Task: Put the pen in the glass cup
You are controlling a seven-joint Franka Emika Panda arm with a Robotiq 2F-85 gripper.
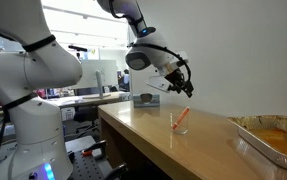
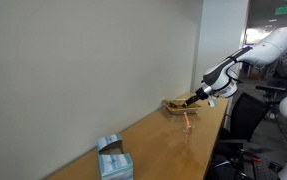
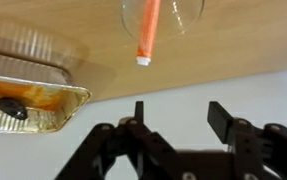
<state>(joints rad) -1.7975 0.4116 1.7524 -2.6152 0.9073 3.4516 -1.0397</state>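
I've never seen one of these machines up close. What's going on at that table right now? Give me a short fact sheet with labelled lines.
pen: red-orange, leaning inside the glass cup
glass cup: clear, upright on the wooden table
hand: open, holding nothing, above the cup and not touching it
foil tray: on the table near the cup, orange-brown residue inside
blue box: on the same table, well away from the cup
task state: the pen appears to be in the cup already
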